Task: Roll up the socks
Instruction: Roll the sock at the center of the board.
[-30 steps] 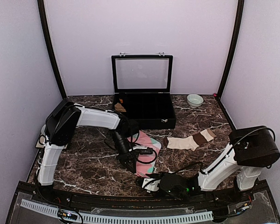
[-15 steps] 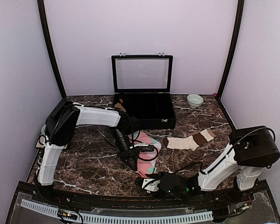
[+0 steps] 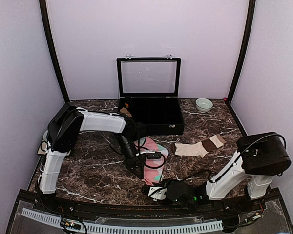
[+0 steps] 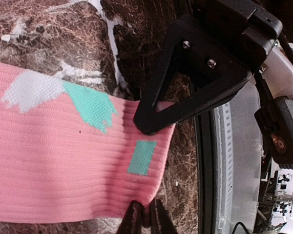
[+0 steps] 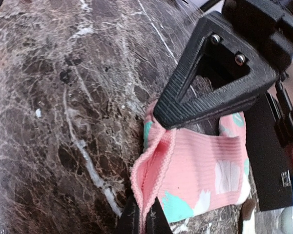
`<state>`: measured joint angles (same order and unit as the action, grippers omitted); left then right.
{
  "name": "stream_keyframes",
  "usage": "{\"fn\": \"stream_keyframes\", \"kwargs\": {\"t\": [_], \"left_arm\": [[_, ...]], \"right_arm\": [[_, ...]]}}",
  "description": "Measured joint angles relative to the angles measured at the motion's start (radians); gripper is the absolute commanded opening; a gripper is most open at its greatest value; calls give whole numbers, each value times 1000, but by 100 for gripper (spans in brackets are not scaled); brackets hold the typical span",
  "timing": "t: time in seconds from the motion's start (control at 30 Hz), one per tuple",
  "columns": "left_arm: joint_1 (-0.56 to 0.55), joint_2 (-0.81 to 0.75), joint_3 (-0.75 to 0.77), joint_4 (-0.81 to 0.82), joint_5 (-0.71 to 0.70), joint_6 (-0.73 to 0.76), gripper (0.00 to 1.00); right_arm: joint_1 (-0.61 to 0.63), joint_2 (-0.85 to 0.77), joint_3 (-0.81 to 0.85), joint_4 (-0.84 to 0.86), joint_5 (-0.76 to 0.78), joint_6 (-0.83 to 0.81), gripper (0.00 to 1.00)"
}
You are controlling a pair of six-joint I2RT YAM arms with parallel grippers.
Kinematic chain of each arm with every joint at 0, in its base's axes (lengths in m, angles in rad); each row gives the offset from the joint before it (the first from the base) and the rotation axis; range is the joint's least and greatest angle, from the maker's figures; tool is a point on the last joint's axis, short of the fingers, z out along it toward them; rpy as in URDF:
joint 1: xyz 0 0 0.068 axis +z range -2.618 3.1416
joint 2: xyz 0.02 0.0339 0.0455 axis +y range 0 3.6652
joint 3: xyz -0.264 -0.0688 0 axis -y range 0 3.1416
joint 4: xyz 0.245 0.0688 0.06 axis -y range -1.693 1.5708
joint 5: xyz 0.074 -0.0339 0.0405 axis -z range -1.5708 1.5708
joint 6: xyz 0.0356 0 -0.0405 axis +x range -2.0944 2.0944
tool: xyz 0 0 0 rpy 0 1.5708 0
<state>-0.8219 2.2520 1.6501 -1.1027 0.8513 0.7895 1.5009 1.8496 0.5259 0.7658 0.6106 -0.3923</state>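
The pink sock [image 3: 150,174] with mint-green and white patches lies flat on the marble table, between the two arms. My left gripper [image 3: 136,169] is at its left side. In the left wrist view the gripper [image 4: 145,217] is shut on the edge of the pink sock [image 4: 63,156]. My right gripper [image 3: 154,189] is at the sock's near end. There its tips [image 5: 142,217] pinch the bunched cuff of the pink sock [image 5: 205,161]. The cream-beige sock [image 3: 200,147] with dark brown bands lies apart to the right, untouched.
An open black case [image 3: 151,116] with a raised glass lid stands at the back centre, a small tan-brown bundle [image 3: 127,111] in its left corner. A pale bowl [image 3: 203,104] sits at the back right. Black cable [image 3: 156,160] loops over the pink sock.
My right gripper has closed on the pink sock's cuff. The left gripper has edged slightly along the sock. The cream sock has not moved.
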Motion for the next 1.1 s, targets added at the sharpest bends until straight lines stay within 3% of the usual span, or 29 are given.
{"fn": "stream_keyframes", "kwargs": {"t": [0.2,0.23,0.3,0.33,0.4,0.67,0.87,1.1], "left_arm": [[0,-14,-89,117,-34,-60,37],[0,-30,-106,132,-37,-67,46],[0,-74,-142,173,-70,-80,51],[-1,-93,-156,188,-80,-85,65],[3,-145,-204,243,-123,-98,74],[45,-407,-408,417,-221,-129,75],[31,-540,-483,487,-222,-109,63],[-132,-554,-558,525,-254,-52,55]], "right_arm": [[0,-14,-2,-35,-44,64,0],[0,-19,-4,-41,-58,82,0],[-2,-29,-10,-51,-88,124,0],[-3,-35,-11,-57,-101,146,0],[-6,-49,-21,-64,-134,193,0],[-106,-117,-65,-87,-344,407,0],[-187,-148,-90,-93,-518,575,0],[-243,-142,-92,-79,-640,718,0]]}}
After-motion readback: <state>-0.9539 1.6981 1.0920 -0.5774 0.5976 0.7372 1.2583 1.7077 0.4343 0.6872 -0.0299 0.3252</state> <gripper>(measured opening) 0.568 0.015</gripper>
